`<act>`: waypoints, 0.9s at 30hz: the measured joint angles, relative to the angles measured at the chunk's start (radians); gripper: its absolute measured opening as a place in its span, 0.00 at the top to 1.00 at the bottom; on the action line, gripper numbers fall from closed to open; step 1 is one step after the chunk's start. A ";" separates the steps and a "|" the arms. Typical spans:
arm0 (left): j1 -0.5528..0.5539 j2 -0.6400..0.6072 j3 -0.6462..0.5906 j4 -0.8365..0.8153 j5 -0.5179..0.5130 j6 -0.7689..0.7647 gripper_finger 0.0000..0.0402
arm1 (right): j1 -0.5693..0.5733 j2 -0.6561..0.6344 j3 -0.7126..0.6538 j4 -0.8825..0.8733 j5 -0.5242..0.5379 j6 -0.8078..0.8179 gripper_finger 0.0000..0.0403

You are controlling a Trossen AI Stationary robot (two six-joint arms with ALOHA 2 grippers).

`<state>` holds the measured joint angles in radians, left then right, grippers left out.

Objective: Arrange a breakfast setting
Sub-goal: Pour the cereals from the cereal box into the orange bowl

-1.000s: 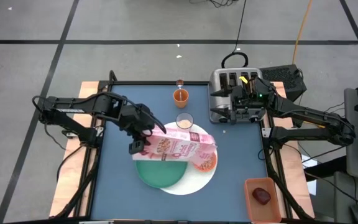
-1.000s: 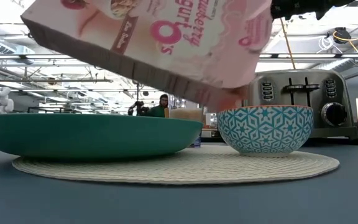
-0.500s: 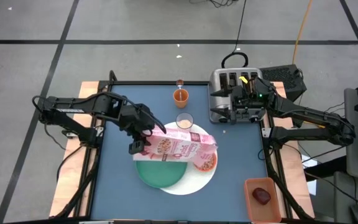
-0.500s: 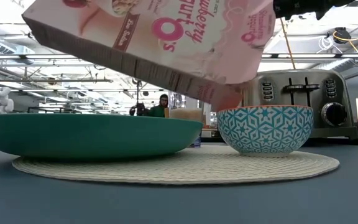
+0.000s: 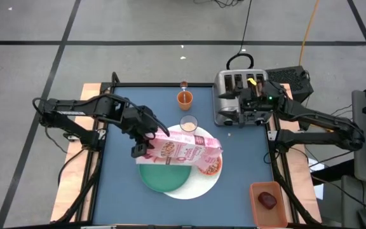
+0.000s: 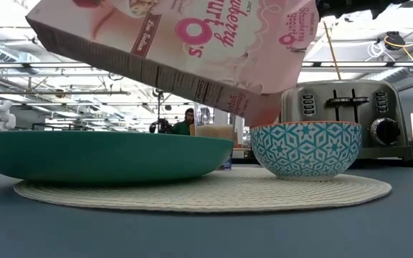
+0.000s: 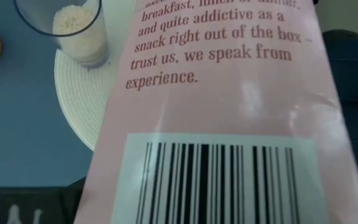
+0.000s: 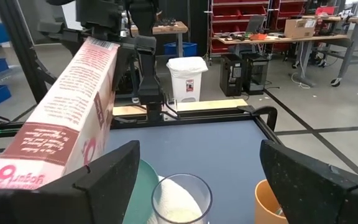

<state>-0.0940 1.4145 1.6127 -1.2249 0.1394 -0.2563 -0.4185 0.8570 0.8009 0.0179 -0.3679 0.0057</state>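
Pink cereal box [image 5: 186,151]: held in the air, tipped on a slant, its open end down over the small bowl [image 5: 211,165], whose outside carries a teal and white pattern in the low view [image 6: 306,148]; back panel with barcode fills the left wrist view [image 7: 229,124]. Left gripper [image 5: 140,150]: clamped on the box's far end, above the table's left half. Small bowl: on the large white round placemat [image 5: 196,187], at its right side, orange inside seen from above. Smaller green plate [image 5: 164,175]: lying on the left part of the white placemat, under the box. Glass of pale grains [image 5: 189,124]: upright, at the rear edge of the white placemat. Orange cup [image 5: 184,98]: behind the glass, near the table's rear edge. Silver toaster [image 5: 234,97]: rear right corner of the blue table [image 5: 246,159]. Right gripper [image 5: 253,116]: hanging at the toaster's front, fingers [image 8: 104,180] spread wide with nothing between them.
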 joint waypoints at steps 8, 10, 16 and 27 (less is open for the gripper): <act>-0.008 -0.051 0.000 0.106 -0.040 0.025 0.42 | -0.001 -0.132 0.000 -0.168 0.000 -0.012 0.19; -0.012 -0.060 0.000 0.148 -0.061 0.033 0.42 | 0.001 -0.156 0.000 -0.200 0.000 -0.012 0.19; -0.034 -0.075 0.000 0.200 -0.137 0.059 0.42 | 0.002 -0.200 0.000 -0.258 0.000 -0.024 0.19; -0.066 -0.077 0.000 0.408 -0.227 0.196 0.42 | 0.000 -0.260 0.000 -0.317 0.114 -0.057 0.19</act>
<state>-0.1604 1.3371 1.6127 -0.8165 -0.0872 -0.0606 -0.4184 0.5975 0.8009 -0.2992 -0.2544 -0.0509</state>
